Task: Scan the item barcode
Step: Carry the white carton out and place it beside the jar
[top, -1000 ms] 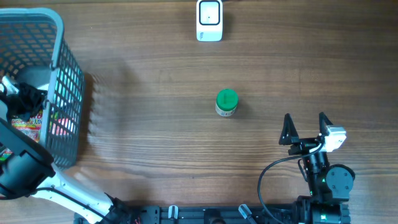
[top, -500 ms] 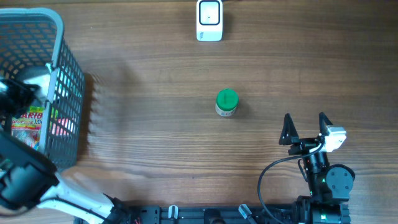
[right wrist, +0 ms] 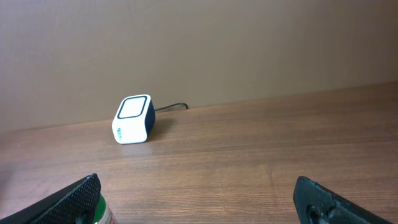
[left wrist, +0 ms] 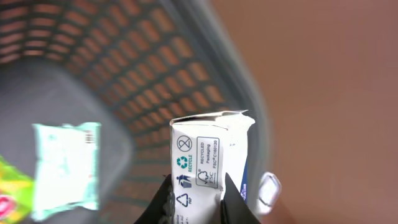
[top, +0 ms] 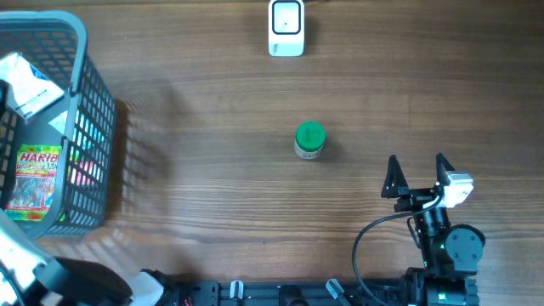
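My left gripper [left wrist: 194, 200] is shut on a white carton [left wrist: 208, 158] printed with recycling marks and holds it above the grey basket [left wrist: 205, 81]. From overhead the carton [top: 27, 82] shows over the basket's [top: 93, 127] left part, at the frame's edge. The white scanner [top: 286, 27] stands at the table's far edge, and it shows in the right wrist view as a small white box [right wrist: 132, 119]. My right gripper [top: 418, 175] rests open near the front right with nothing between its fingers [right wrist: 78, 196].
A green-lidded jar [top: 310, 140] stands mid-table, just left of the right gripper's left finger [right wrist: 104, 213]. In the basket lie a Haribo bag [top: 36, 180] and a mint-coloured packet [left wrist: 65, 165]. The scanner's cable runs off behind it.
The left arm has lifted out of the basket with the white carton in its jaws, and the carton now shows high over the basket's left side. The right arm has not moved.
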